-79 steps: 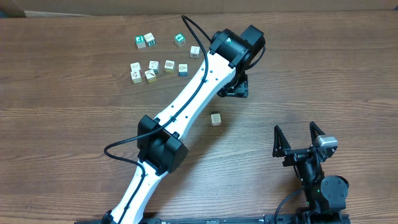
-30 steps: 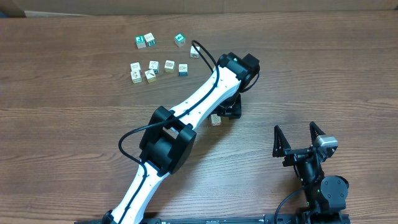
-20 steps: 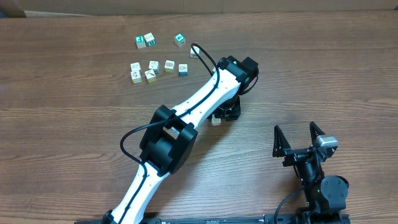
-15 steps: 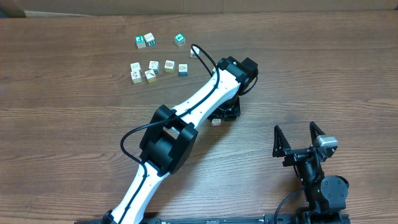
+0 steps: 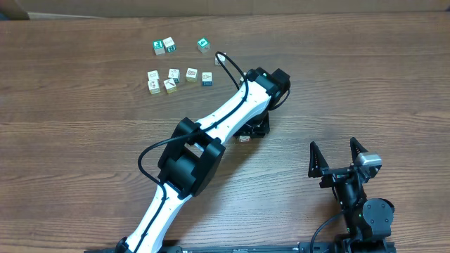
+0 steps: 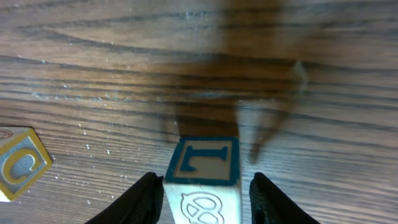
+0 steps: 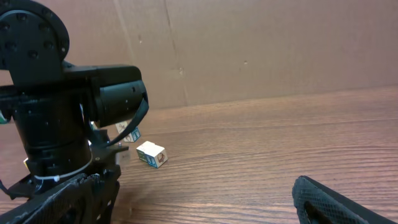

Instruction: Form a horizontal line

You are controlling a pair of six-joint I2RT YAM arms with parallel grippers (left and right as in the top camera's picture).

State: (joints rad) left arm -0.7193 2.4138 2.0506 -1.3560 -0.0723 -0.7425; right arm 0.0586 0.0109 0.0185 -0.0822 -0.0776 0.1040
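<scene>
At upper left of the table, the line is only half made: four pale cubes run roughly left to right, near one another but not touching, with two more pale cubes just below the left end and three green cubes loose above. The left arm reaches diagonally to the centre, well apart from that group. The wrist view shows the left gripper narrowed onto the two sides of an I cube, which appears to rest on the wood. It looks like a grip, though a sliver of space may remain at one finger. A C cube lies nearby on the left of that view, clear of the fingers. At far right the right gripper sits parked with its jaws spread wide and nothing between them.

The step in hand looks like the pickup that feeds the line. To do it well, the grip should be firm and square on the cube's flat sides before any lift. The rise should be straight up, so the C cube is not dragged along. The carry then goes up and left to the open right end of the line. There the cube should come down level with its neighbours, face to face against the end one. The arm and its cable should stay clear of the loose cubes, and release should wait until the cube rests on the wood.
</scene>
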